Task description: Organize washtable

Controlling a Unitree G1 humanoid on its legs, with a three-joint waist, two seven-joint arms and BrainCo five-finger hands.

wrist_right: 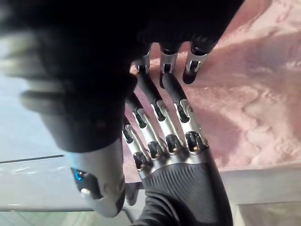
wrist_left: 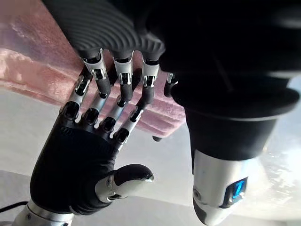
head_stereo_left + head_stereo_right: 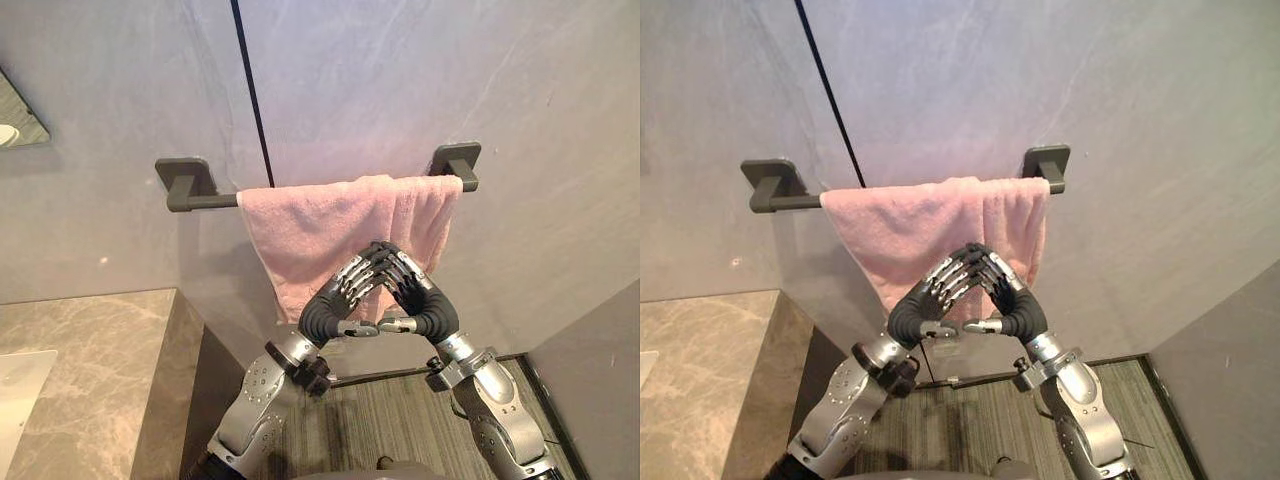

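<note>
A pink towel (image 3: 310, 225) hangs folded over a dark towel bar (image 3: 200, 200) on the grey wall, its right part bunched and its lower edge slanting. Both hands are raised in front of the towel's lower part. My left hand (image 3: 335, 305) and right hand (image 3: 425, 300) lean toward each other, straight fingers crossing one another like a roof. Neither holds anything. In the left wrist view the left hand's fingers (image 2: 123, 77) interleave with those of the right hand (image 2: 75, 160), pink towel (image 2: 28, 61) behind. The right wrist view gives the same meeting over the towel (image 1: 263, 94).
A marble countertop (image 3: 90, 350) stands at lower left with the corner of a white basin (image 3: 20, 385). A mirror edge (image 3: 15, 115) shows at upper left. Striped flooring (image 3: 390, 420) lies below the hands, and a grey side wall (image 3: 600, 380) closes the right.
</note>
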